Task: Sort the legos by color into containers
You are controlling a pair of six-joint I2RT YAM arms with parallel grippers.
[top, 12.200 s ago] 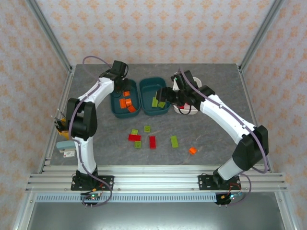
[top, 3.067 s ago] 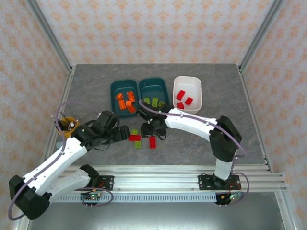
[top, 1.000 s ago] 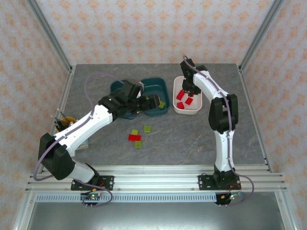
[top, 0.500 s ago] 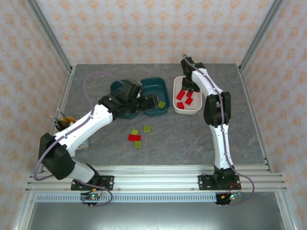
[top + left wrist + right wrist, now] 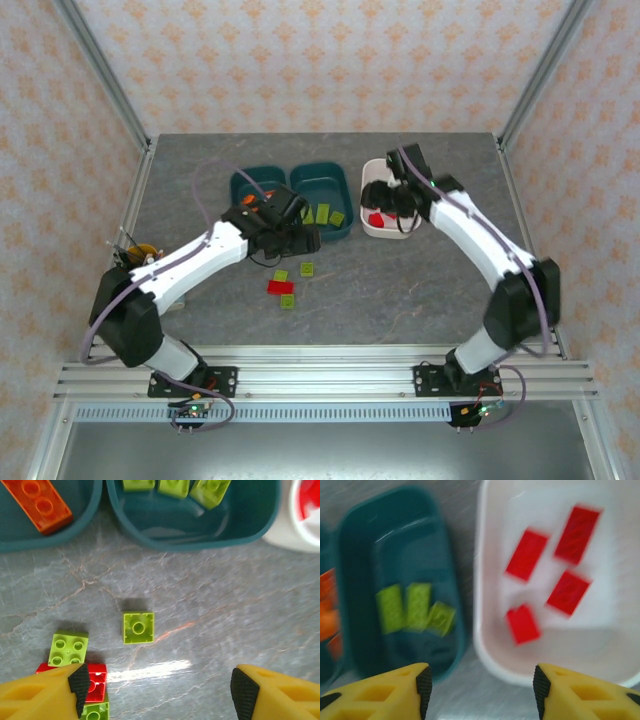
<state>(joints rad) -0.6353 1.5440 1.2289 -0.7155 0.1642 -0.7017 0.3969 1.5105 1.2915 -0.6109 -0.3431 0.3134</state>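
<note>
Nearly sorted: three yellow-green bricks and one red brick lie loose on the worktop (both arms' jaws spread, empty).

Right pincer over two bins, picture blurred

The right pincer hangs with its yellow fingers spread wide and nothing between them. Below it on the grey bench the white bin holds four red bricks. Just beside it, the dark teal bin holds three yellow-green bricks side by side. Orange bricks show at the left edge.
</note>
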